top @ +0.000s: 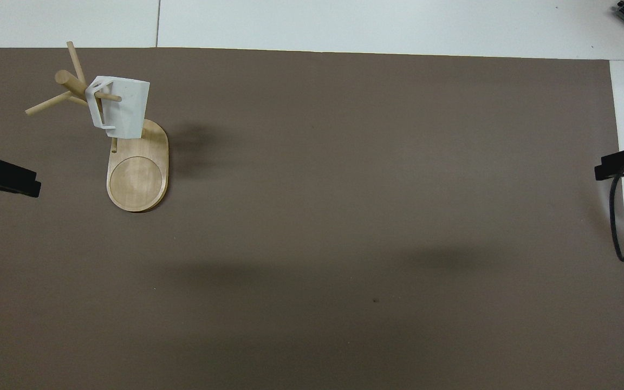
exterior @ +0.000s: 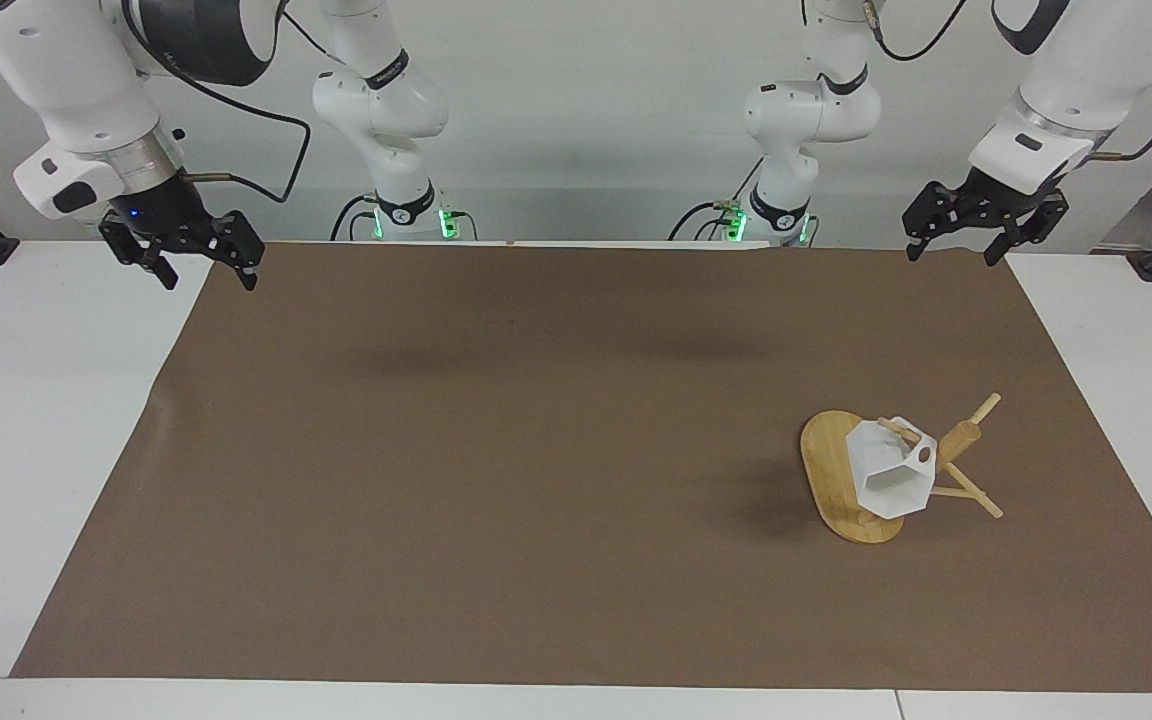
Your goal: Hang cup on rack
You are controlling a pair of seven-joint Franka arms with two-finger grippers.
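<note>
Small white faceted plastic cup [exterior: 891, 472] hangs by its blocky handle on a thin peg of the light bamboo mug-tree rack [exterior: 851, 490], over the rack's oval base, toward the left arm's end of the brown-covered tabletop [exterior: 496, 470]. The cup hides the lower post. Left end effector [exterior: 984, 222] and right end effector [exterior: 186, 252] are raised over the mat corners by the robots, fingers apart, empty; the overhead view cuts both off at its edges.

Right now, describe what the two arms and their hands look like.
Both arms are glossy white with rounded joints and black bands. A silver ring joins each wrist to a black, skeletal two-fingered hand: left hand, right hand. Black cables trail from the arms. Green lights glow at the bases.
</note>
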